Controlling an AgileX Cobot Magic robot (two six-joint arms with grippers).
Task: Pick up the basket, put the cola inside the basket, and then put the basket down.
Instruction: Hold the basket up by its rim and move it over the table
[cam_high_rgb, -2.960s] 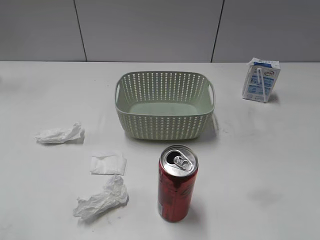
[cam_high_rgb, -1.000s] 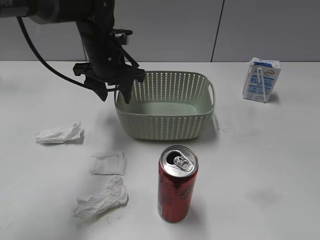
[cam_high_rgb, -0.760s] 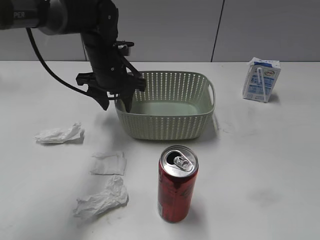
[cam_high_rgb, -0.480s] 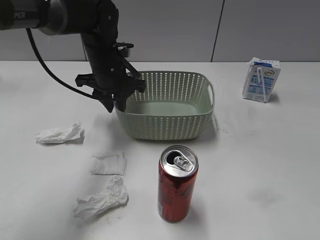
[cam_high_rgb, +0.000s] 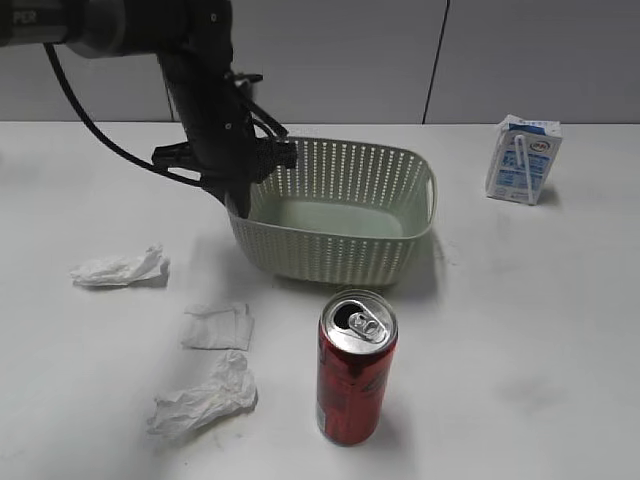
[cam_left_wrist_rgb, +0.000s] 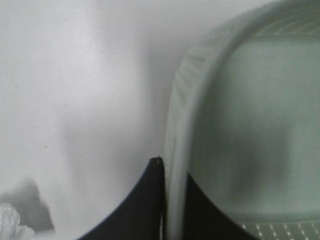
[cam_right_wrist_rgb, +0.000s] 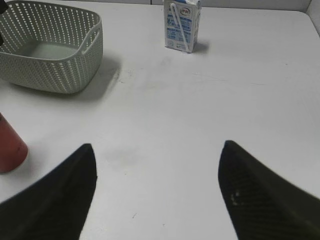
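One thin wall is all the left gripper (cam_high_rgb: 240, 196) pinches, at the basket's (cam_high_rgb: 335, 215) nine o'clock rim; tilted like that it could slip. Cola (cam_high_rgb: 355, 367) stands near, at six o'clock. Right gripper (cam_right_wrist_rgb: 156, 185) hangs spread over bare desk (cam_high_rgb: 530, 330), with room at three o'clock.
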